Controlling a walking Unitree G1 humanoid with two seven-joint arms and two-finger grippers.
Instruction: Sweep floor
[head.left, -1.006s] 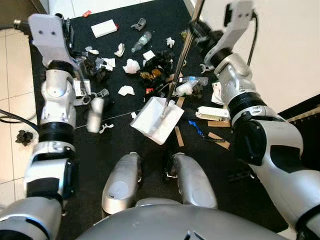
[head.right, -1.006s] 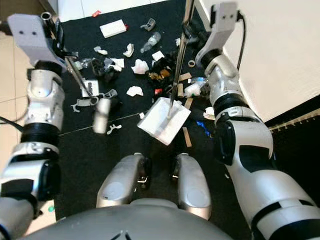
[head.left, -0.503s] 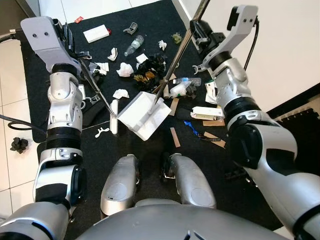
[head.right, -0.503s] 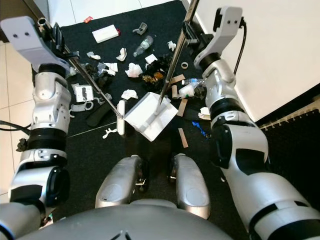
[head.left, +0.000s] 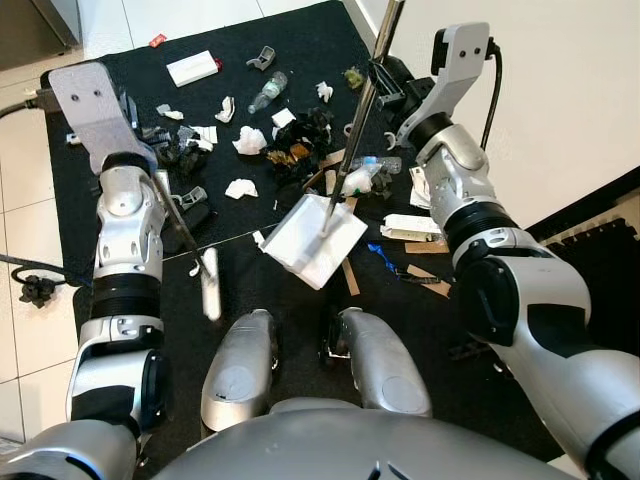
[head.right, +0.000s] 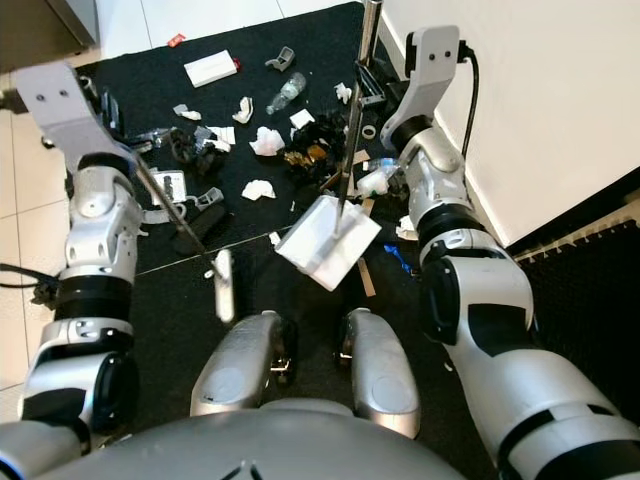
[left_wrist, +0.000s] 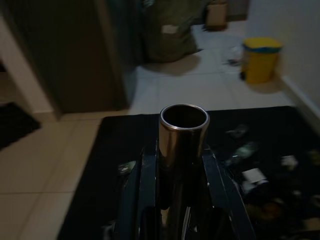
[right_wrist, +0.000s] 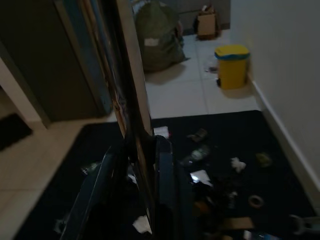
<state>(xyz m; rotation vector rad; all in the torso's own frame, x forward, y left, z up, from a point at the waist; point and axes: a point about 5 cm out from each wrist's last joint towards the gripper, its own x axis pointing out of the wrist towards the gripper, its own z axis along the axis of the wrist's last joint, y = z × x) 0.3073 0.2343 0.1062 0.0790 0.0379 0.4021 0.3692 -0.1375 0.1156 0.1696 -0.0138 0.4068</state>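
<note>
Left gripper (left_wrist: 182, 200) clamps broom handle (left_wrist: 183, 131); right gripper (right_wrist: 135, 170) clamps dustpan pole (head.left: 362, 105); white dustpan (head.left: 315, 238) beside litter pile (head.left: 300, 140) on black mat (head.left: 250, 270).

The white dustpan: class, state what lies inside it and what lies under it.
Inside the white dustpan nothing shows but its own metal handle, held by the right gripper. It rests on the black mat; whatever lies directly beneath the pan is covered.

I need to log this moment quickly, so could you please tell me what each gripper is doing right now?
Left gripper: shut on the broom handle.
Right gripper: shut on the dustpan pole.
</note>
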